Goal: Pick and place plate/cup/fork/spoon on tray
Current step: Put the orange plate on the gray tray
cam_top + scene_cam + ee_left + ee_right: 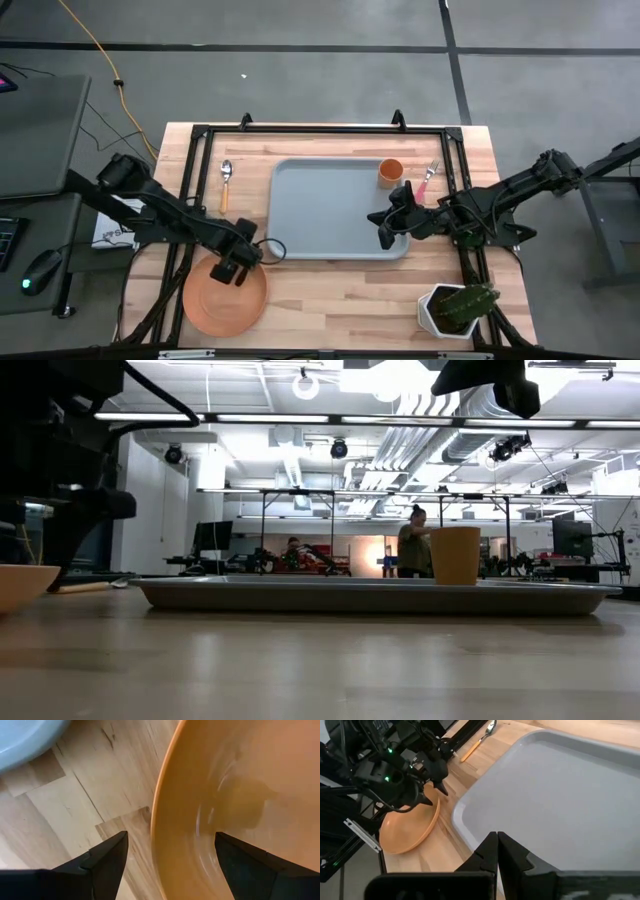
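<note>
The orange plate lies on the table near its front left, also in the low view. My left gripper is open above the plate's far rim, one finger over the table and one over the plate's inside; I cannot tell if they touch. The grey-blue tray lies mid-table with the orange cup upright in its far right corner. The spoon lies left of the tray, the fork right of it. My right gripper is shut and empty above the tray's near right part.
A white pot with a green plant stands at the table's near right corner. A black metal frame runs around the work area. A person stands in the room far behind the table.
</note>
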